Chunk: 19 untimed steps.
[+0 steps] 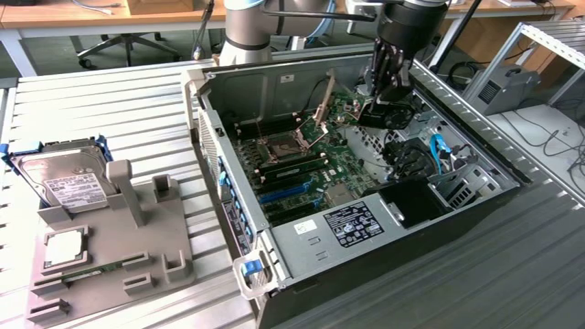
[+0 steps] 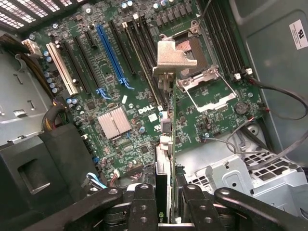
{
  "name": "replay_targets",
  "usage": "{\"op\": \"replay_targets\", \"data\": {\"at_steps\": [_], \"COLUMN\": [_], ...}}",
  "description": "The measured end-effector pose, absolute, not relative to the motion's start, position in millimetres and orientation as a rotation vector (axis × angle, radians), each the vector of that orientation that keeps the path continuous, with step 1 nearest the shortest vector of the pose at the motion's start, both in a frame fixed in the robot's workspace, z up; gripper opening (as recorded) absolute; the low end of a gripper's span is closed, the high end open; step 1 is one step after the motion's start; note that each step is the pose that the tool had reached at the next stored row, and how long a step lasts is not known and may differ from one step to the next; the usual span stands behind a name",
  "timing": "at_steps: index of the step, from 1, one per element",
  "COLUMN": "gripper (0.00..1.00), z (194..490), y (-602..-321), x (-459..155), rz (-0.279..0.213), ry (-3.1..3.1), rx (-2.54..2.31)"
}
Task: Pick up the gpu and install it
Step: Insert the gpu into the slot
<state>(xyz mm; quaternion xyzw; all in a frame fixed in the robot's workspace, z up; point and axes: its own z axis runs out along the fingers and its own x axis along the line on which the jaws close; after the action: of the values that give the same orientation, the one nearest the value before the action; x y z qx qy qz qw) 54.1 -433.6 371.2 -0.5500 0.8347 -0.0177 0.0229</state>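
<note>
My gripper (image 1: 382, 92) hangs over the open computer case (image 1: 205, 137), above the far side of the motherboard (image 1: 302, 164). It is shut on the gpu (image 1: 390, 115), a dark card hanging below the fingers. In the wrist view the gpu (image 2: 165, 159) shows edge-on between my gripper's (image 2: 167, 195) black fingers (image 2: 144, 199), its green board running away to the silver end bracket (image 2: 174, 55). The card floats above the board, near the black slots beside the long blue slot (image 2: 113, 53), apart from them.
The CPU socket (image 2: 202, 62) stands open with its latch up. Loose cables (image 2: 269, 139) and a drive cage (image 2: 240, 178) sit close to the card. A hard drive (image 1: 64, 181), a chip (image 1: 62, 248) and a memory stick (image 1: 92, 271) rest on the grey fixture (image 1: 137, 240).
</note>
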Motion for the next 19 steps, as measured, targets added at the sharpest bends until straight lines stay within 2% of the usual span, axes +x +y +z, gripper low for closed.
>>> {"op": "replay_targets", "data": {"at_steps": [19], "gripper": [0.26], "z": [371.1], "y": [-433.6], "x": [54.1], "rz": [-0.053], "ry": [2.530], "rx": [-1.782]}}
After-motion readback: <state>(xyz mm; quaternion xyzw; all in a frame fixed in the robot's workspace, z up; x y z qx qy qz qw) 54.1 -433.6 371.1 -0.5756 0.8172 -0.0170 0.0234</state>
